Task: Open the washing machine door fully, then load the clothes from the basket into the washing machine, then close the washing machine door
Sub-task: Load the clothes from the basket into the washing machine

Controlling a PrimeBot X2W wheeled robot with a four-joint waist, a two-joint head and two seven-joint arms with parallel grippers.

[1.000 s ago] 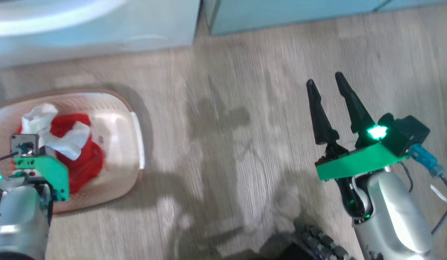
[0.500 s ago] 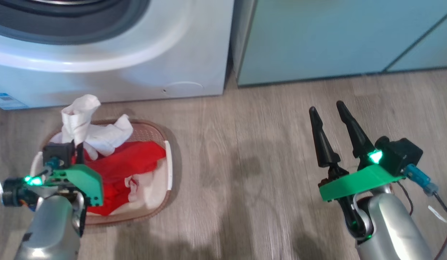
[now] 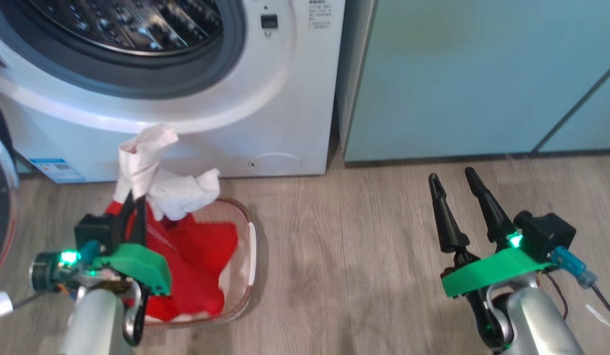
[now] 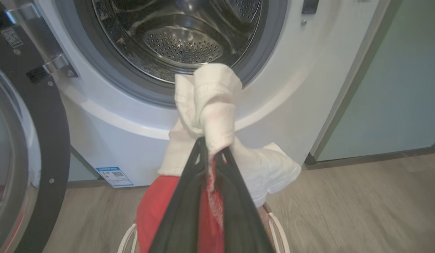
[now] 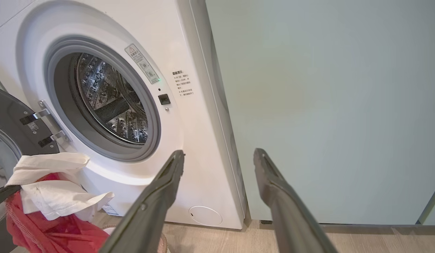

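Lifting the clothes [image 4: 207, 95] up out of the basket [image 3: 251, 245] is what the last second brings. The left pincer [image 4: 211, 147], clenched on the bundle, now holds white cloth bunched above its tips, with red cloth trailing beneath into the basket, where a second ago the garments lay heaped. The head camera has tilted up too. The washing machine [image 3: 265, 108] stands ahead of the pincer, its drum [image 4: 182, 38] open just beyond and above the bundle, and the door [image 4: 49, 140] is swung wide to the pincer's left. Loading looks next. The right pincer [image 3: 451, 175] hangs released over bare wood-grain floor [image 3: 359, 256], with teal cabinets [image 3: 457, 74] beyond it.
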